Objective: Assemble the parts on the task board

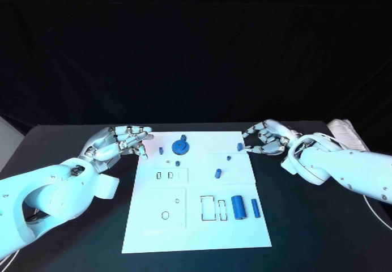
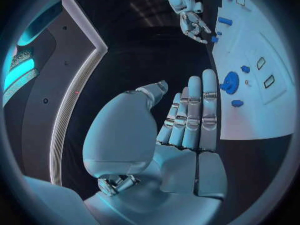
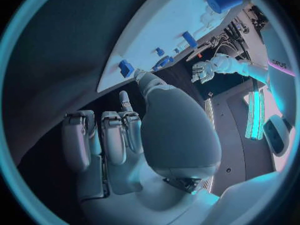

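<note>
Seemingly mid-reach: right hand [image 1: 263,140], fingers curled empty, nears a small blue part [image 1: 240,147] at the task board [image 1: 196,226]'s far right edge; left hand [image 1: 122,143] waits open-fingered; next, pinch it.

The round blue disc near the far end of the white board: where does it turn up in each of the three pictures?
Head view: round blue disc near the board's far end, between the two hands.
Left wrist view: the disc lies on the white board, beyond the left robot hand.
Right wrist view: it sits farther across the board, toward the left robot hand.
Shared landmark: the white board.
</note>
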Robot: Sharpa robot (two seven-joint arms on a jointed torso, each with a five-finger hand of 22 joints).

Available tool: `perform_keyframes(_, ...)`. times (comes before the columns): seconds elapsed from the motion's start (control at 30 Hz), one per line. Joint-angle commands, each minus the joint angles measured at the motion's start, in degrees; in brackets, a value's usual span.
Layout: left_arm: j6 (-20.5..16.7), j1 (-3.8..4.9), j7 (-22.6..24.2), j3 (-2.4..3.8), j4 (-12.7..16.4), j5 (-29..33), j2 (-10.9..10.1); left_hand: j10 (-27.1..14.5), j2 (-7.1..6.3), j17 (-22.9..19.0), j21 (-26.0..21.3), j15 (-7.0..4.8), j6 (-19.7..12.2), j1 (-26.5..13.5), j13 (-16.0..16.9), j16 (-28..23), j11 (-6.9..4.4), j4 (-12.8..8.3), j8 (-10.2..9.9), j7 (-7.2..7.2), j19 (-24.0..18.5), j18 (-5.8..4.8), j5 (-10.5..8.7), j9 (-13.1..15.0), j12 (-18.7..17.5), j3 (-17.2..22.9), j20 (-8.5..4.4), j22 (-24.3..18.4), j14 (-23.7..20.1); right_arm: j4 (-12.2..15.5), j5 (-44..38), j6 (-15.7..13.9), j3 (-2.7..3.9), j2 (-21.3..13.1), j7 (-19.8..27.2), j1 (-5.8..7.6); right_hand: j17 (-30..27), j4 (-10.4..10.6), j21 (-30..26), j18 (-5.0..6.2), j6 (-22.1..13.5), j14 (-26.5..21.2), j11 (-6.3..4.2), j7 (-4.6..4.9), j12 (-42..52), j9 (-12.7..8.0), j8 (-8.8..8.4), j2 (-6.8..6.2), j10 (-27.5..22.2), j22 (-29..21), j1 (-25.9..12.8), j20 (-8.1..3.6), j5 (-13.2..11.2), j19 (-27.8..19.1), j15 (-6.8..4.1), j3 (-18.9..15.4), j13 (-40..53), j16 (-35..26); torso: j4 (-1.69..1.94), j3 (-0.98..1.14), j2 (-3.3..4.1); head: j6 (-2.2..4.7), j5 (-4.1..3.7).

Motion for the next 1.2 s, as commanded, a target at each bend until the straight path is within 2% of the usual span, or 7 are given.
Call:
perform_keyframes(0.03, 1.29, 0.01, 0.89, 0.02, -0.01, -0.41, 0.08, -0.38, 0.24, 0.01, 0.26, 0.00, -0.43, -0.11, -0.06, 0.36, 0.07, -0.06, -0.08, 0.90, -0.39, 0.73, 0.10, 0.00, -0.16, 0.42, 0.10, 0.09, -0.49, -0.71, -1.01, 1.41, 0.03, 0.38, 0.78, -0.30, 14.36, -0.39, -0.16, -0.12, -0.47, 5.88, 0.42, -0.10, -0.19, -0.10, -0.26, -0.01, 4.22, 11.17, 0.68, 0.56, -0.23, 4.00, 0.44, 0.10, 13.24, -0.11, 0.12, -0.11, 0.04, -0.23, 0.12)
perform_keyframes(0.23, 1.32, 0.01, 0.85, 0.02, -0.04, -0.56, 0.11, -0.37, 0.22, 0.01, 0.28, -0.01, -0.43, -0.10, -0.05, 0.37, 0.07, -0.08, -0.08, 0.89, -0.42, 0.74, 0.10, 0.01, -0.15, 0.43, 0.11, 0.11, -0.50, -1.82, -1.49, 1.32, 0.03, 1.31, 0.14, -0.57, 14.39, -0.45, -0.20, -0.11, -0.55, 5.89, 0.45, -0.06, -0.14, -0.13, -0.33, 0.14, 4.27, 11.13, 0.87, 0.58, -0.11, 3.98, 0.47, 0.18, 13.28, -0.10, 0.17, -0.17, 0.03, -0.51, 0.19)
perform_keyframes(0.47, 1.29, 0.01, 0.82, 0.02, -0.07, -0.60, 0.07, -0.37, 0.22, 0.01, 0.28, -0.01, -0.43, -0.10, -0.05, 0.37, 0.07, -0.08, -0.08, 0.89, -0.42, 0.74, 0.10, 0.01, -0.15, 0.43, 0.11, 0.11, -0.50, -2.37, -1.74, 1.30, 0.03, 2.20, -0.55, -0.68, 14.42, -0.27, -0.09, -0.14, -0.26, 5.90, 0.47, -0.04, 0.04, -0.09, -0.21, 0.49, 4.43, 11.26, 0.76, 0.62, 0.04, 4.05, 0.51, 0.28, 13.44, -0.09, 0.06, -0.21, -0.02, -0.77, 0.30)
perform_keyframes(0.67, 1.29, 0.01, 0.76, 0.02, -0.03, -0.62, 0.02, -0.37, 0.22, 0.01, 0.28, -0.01, -0.43, -0.10, -0.05, 0.37, 0.07, -0.08, -0.08, 0.89, -0.42, 0.74, 0.10, 0.01, -0.15, 0.43, 0.11, 0.11, -0.50, -2.95, -1.98, 1.45, 0.03, 2.93, -1.10, -0.95, 14.54, -0.03, 0.06, -0.18, 1.10, 5.93, 0.36, -0.21, 0.44, 0.12, 0.44, 1.16, 4.80, 11.44, 0.62, 0.62, 0.17, 4.15, 0.44, 0.85, 13.77, -0.03, 0.05, -0.19, -0.05, -0.95, 0.38)
perform_keyframes(0.97, 1.24, 0.01, 0.65, 0.02, -0.02, -0.65, -0.10, -0.37, 0.22, 0.01, 0.28, -0.01, -0.43, -0.10, -0.05, 0.37, 0.07, -0.08, -0.08, 0.89, -0.42, 0.74, 0.10, 0.01, -0.15, 0.43, 0.11, 0.11, -0.50, -3.20, -2.69, 2.14, 0.02, 3.37, -1.48, -1.25, 14.64, -0.36, 0.17, -0.22, 4.07, 5.95, -0.48, -1.21, 0.95, 0.48, 2.04, 1.79, 5.29, 11.60, 0.98, -0.03, 0.10, 4.23, -0.40, 2.96, 14.22, 0.00, -0.03, -0.16, -0.11, -1.16, 0.47)
perform_keyframes(1.2, 1.23, 0.01, 0.64, 0.02, 0.01, -0.65, -0.14, -0.37, 0.22, 0.01, 0.28, -0.01, -0.43, -0.10, -0.05, 0.37, 0.07, -0.08, -0.08, 0.89, -0.42, 0.74, 0.10, 0.01, -0.15, 0.43, 0.11, 0.11, -0.50, -3.35, -2.98, 2.08, 0.02, 3.77, -1.78, -1.59, 14.76, -0.64, 0.35, -0.28, 5.13, 5.98, -0.97, -1.75, 1.20, 0.59, 2.72, 2.14, 5.52, 11.81, 1.02, -0.51, -0.37, 4.34, -0.91, 4.32, 14.44, 0.06, 0.02, -0.18, -0.12, -1.05, 0.46)
